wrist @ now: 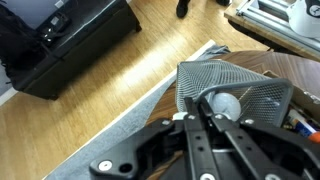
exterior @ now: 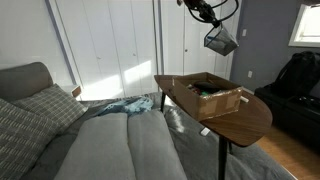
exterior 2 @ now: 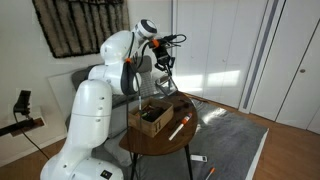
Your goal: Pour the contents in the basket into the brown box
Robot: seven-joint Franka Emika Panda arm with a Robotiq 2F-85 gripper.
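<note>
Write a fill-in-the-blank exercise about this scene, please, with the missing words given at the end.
The basket is made of dark wire ___.
The brown box stands on an oval ___.
The gripper holds the basket up in the ___, touching nothing else.
In the wrist view, the round object inside the basket is ___ in colour.
Missing words: mesh, table, air, white.

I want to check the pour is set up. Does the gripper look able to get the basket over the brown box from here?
Likely yes. The gripper holds the basket in the air roughly above the open box, and in both exterior views nothing shows between them.
</note>
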